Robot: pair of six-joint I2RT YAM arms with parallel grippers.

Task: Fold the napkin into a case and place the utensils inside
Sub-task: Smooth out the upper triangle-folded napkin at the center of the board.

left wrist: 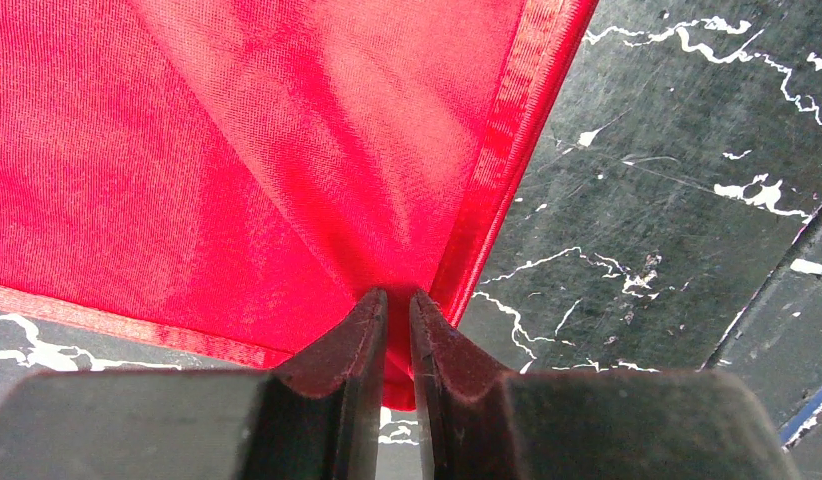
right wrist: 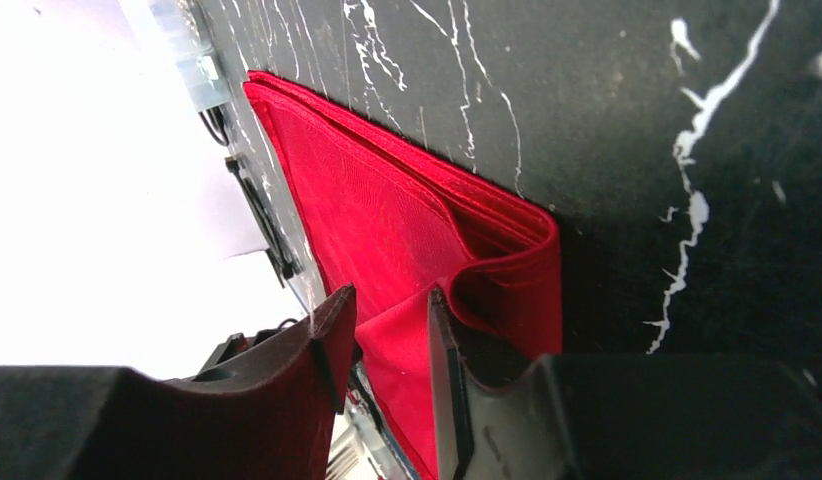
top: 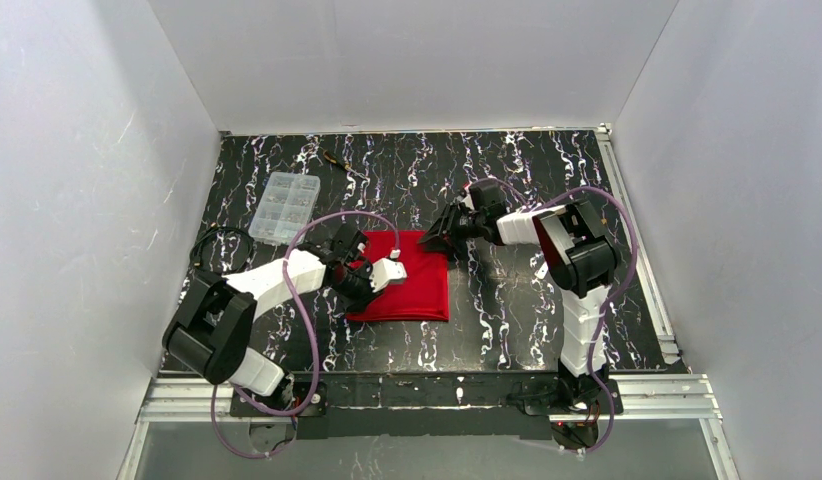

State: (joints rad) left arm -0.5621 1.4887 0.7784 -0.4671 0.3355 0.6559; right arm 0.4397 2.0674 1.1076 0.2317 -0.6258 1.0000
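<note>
Napkin (top: 412,290) folded on marbled counter (top: 517,310)

The red napkin lies folded in the middle of the black counter. The left gripper (left wrist: 397,305) pinches one corner, jaws nearly shut; the right gripper (right wrist: 392,300) straddles the far folded edge, jaws parted.

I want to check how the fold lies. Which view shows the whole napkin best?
The top external view: nearly the whole napkin shows, only its left edge under the left arm and its far right corner under the right gripper. The left wrist view gives one corner pinched in the left tool; the right wrist view, a layered folded edge by the right tool.
</note>
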